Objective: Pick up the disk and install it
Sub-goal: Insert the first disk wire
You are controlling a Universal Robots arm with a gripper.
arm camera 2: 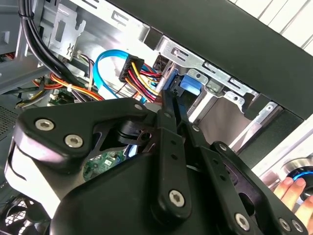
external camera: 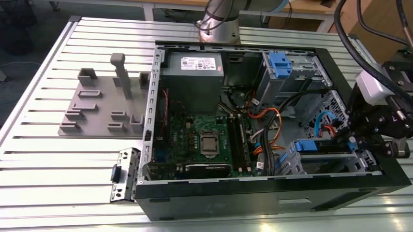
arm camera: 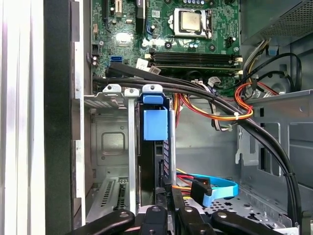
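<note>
The disk [external camera: 322,146] stands on edge in the drive cage at the case's near corner on the exterior view's right, its blue bracket [arm camera: 155,123] facing the motherboard. In the first wrist view its dark body [arm camera: 150,166] sits between the cage's metal rails. My gripper [external camera: 353,140] reaches in from the exterior view's right. Its thin black fingers [arm camera: 177,201] close on the disk's rear edge. In the second wrist view my gripper [arm camera 2: 169,97] pinches just behind the blue bracket [arm camera 2: 188,84].
Thick black cables [arm camera: 215,100] and orange, red and blue wires [arm camera: 217,188] run beside the cage. A grey box with a white sticker [external camera: 192,72] and a second blue clip [external camera: 279,63] sit at the back. A grey fixture [external camera: 96,111] lies outside. A hand [arm camera 2: 293,188] rests near the case.
</note>
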